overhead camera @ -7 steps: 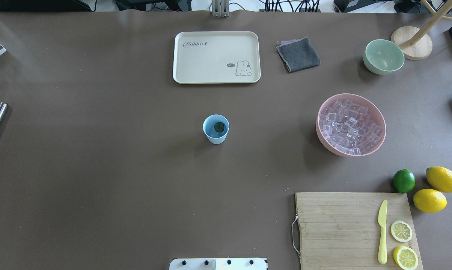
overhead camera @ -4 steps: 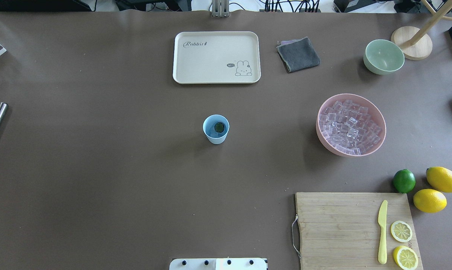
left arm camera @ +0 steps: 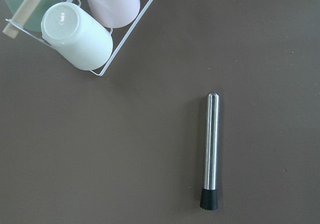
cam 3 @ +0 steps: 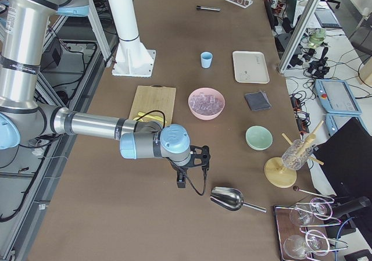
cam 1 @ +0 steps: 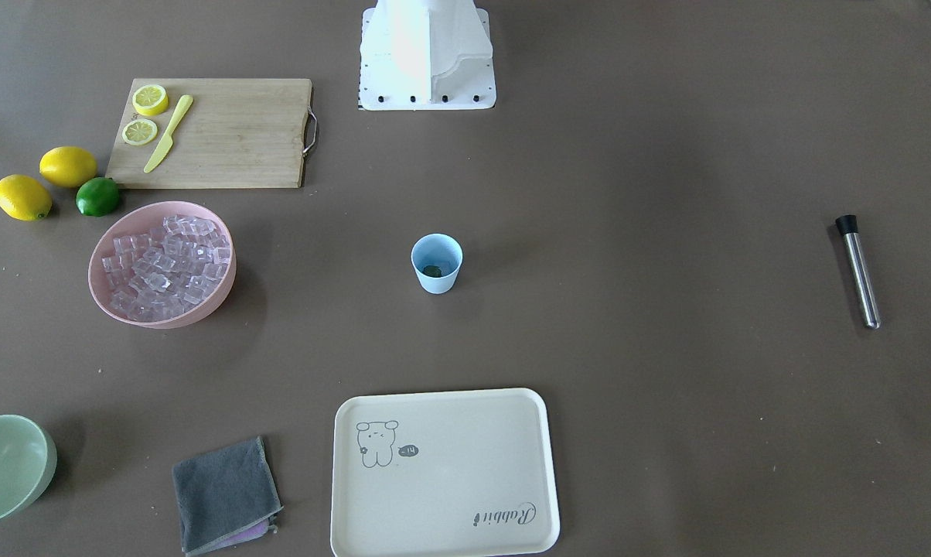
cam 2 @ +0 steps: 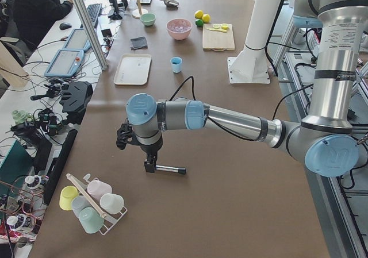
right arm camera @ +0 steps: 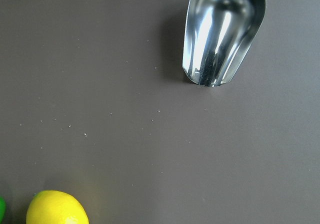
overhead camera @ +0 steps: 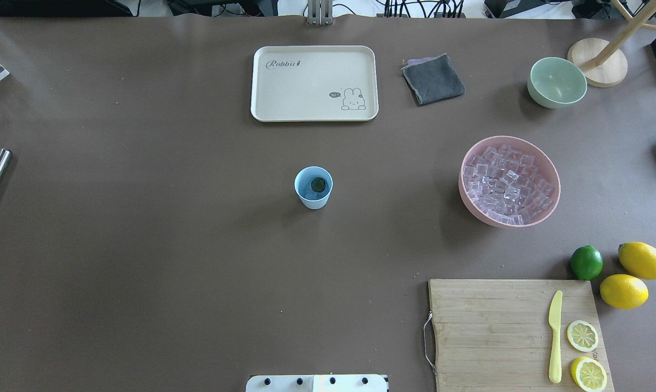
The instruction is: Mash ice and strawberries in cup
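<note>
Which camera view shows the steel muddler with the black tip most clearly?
The left wrist-mounted view: the muddler lies there whole, large and sharp. The front-facing view shows it whole but small; the overhead view cuts it at the edge; the side views show it small.

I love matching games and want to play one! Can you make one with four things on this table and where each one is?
Things:
1. cup
2. ice
3. yellow knife
4. metal stick

Places:
A. heaped in the pink bowl
B. on the wooden board
C. standing upright in the middle of the table
D. lying flat near the table's end

Pairs: 1-C, 2-A, 3-B, 4-D
</note>
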Available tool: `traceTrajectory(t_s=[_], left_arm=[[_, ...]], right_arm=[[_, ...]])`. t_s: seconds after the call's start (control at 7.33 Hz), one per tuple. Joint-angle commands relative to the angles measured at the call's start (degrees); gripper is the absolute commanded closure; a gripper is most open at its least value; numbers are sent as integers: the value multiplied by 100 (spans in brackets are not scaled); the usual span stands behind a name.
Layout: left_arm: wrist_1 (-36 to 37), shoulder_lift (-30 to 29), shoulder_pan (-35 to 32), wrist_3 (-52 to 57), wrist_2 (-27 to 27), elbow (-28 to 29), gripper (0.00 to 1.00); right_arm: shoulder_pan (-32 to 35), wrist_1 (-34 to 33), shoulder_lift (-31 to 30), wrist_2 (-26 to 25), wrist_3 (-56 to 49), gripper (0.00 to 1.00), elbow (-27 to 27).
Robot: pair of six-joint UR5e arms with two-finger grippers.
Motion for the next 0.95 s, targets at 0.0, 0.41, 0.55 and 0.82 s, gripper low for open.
traceTrajectory(t_s=[0.0, 0.41, 0.55, 0.82], left_arm=[[-1, -18, 2, -56, 1, 4, 2], [-387, 0, 11, -522, 45, 21, 2], [-387, 0, 11, -522, 45, 13, 2], [-396, 0, 11, -522, 54, 21, 2]], right_arm=[[8, 0, 21, 0, 0, 0, -1], [-1, 0, 21, -9, 0, 0, -1], [8, -9, 21, -9, 0, 0, -1], [-1, -9, 21, 0, 0, 0, -1]])
